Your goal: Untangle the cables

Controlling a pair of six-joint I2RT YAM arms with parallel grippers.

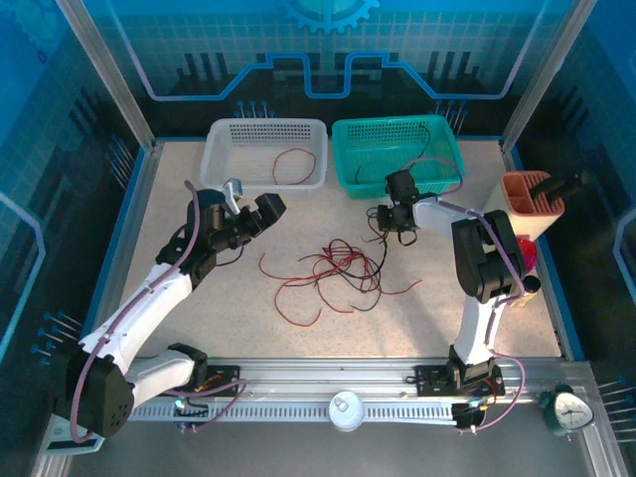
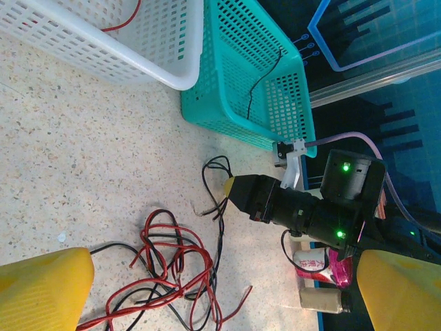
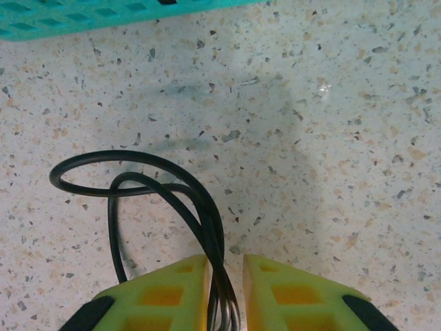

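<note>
Squarely between right gripper (image 3: 226, 284) fingers: black cable (image 3: 117, 153)

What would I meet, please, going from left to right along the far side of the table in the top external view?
white basket → teal basket → orange holder

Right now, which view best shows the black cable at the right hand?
Right wrist: the black cable loops large and sharp, running into the right hand between its fingers. Top external shows only small dark loops there; left wrist shows them from the side, beside the fingertip.
</note>
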